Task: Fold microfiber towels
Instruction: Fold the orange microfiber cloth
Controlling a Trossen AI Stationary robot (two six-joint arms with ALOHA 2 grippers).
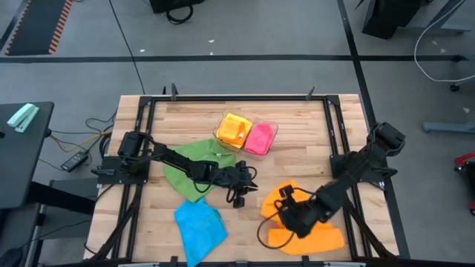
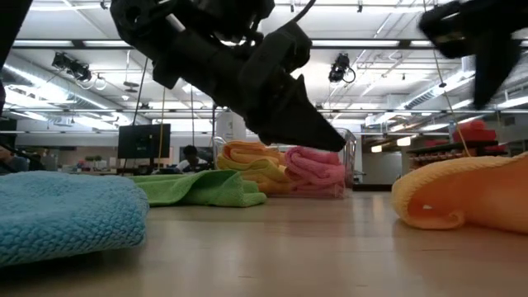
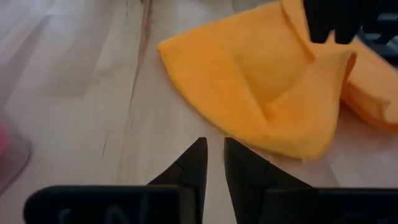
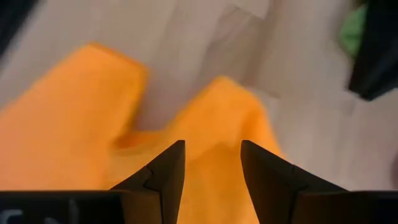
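An orange microfiber towel (image 1: 315,239) lies rumpled and partly folded over at the table's near right; its near edge curls on the wood (image 2: 429,216). My right gripper (image 4: 211,144) hangs open above it (image 1: 286,211), clear of the cloth. My left gripper (image 3: 214,142) hovers low over bare wood at the table's middle (image 1: 252,185). It points at the orange towel (image 3: 249,81), with a narrow gap between its fingers and nothing in it. A green towel (image 1: 193,159) lies under the left arm. A blue towel (image 1: 199,226) lies at the near edge.
A clear plastic tray (image 1: 273,127) at the far middle holds a folded yellow-orange towel (image 1: 234,130) and a folded pink one (image 1: 258,139). Black frame rails (image 1: 237,97) run along the table's edges. Bare wood lies between the green and orange towels.
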